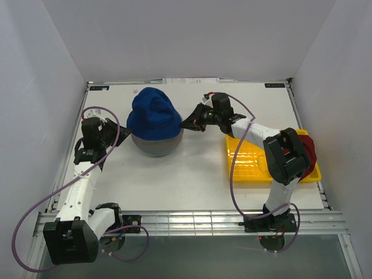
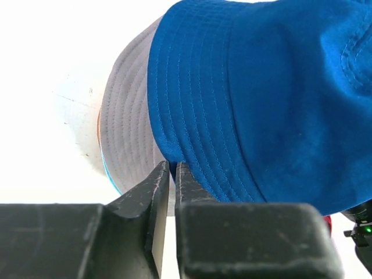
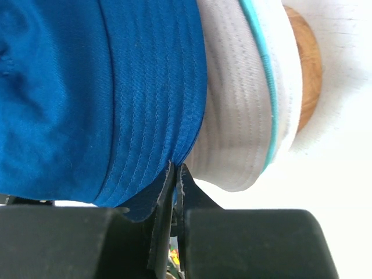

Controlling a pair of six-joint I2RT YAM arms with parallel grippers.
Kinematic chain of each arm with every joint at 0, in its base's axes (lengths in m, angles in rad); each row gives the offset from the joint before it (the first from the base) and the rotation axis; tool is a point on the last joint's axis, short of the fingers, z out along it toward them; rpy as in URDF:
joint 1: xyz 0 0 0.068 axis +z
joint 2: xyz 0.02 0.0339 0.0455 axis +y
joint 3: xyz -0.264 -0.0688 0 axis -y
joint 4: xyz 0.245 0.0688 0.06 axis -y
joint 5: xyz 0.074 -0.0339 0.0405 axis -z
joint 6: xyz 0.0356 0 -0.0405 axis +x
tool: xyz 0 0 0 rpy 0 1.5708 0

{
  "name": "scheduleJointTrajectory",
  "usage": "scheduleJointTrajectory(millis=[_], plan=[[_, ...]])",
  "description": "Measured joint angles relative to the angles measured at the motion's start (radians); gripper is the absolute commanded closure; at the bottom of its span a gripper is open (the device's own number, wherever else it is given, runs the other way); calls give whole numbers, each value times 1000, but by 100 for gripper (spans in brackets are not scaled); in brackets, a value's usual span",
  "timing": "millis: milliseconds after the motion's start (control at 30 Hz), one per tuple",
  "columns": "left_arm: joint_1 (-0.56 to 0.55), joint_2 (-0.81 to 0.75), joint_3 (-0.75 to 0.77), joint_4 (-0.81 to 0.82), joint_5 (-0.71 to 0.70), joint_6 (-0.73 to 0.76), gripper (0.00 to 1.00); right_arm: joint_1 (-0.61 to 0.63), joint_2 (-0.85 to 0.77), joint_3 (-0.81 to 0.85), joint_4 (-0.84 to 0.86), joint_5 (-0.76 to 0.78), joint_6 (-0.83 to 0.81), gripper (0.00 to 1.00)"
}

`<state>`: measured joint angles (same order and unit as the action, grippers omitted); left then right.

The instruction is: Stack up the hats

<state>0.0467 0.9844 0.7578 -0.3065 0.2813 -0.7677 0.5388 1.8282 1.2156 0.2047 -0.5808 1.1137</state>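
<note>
left gripper (image 2: pixel 172 168), right gripper (image 3: pixel 176 170): both pinched onto blue hat (image 1: pixel 152 113) brim

A white table (image 1: pixel 192 180) is boxed in by plain white panels: a left wall (image 1: pixel 35 70), back wall (image 1: pixel 186 35) and right wall (image 1: pixel 343 75). The light is soft and even. A slotted metal rail (image 1: pixel 192 221) edges its near side, with grey floor (image 1: pixel 203 258) below.

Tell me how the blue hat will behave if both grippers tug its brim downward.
The blue hat will probably flex, not resist: its stitched brim is thin cloth draped over the grey hat. It looks light, so it should follow a tug. It may drag the grey hat along, since they lie pressed together.
</note>
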Motion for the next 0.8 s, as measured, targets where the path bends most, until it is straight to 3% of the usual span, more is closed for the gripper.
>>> scheduleJointTrajectory(millis=[167, 800], plan=[[0, 0, -13, 9, -8, -11, 100, 0, 3, 25, -55, 18, -55, 92], [-1, 80, -43, -2, -37, -48, 100, 13, 26, 137, -248, 106, -266, 92]])
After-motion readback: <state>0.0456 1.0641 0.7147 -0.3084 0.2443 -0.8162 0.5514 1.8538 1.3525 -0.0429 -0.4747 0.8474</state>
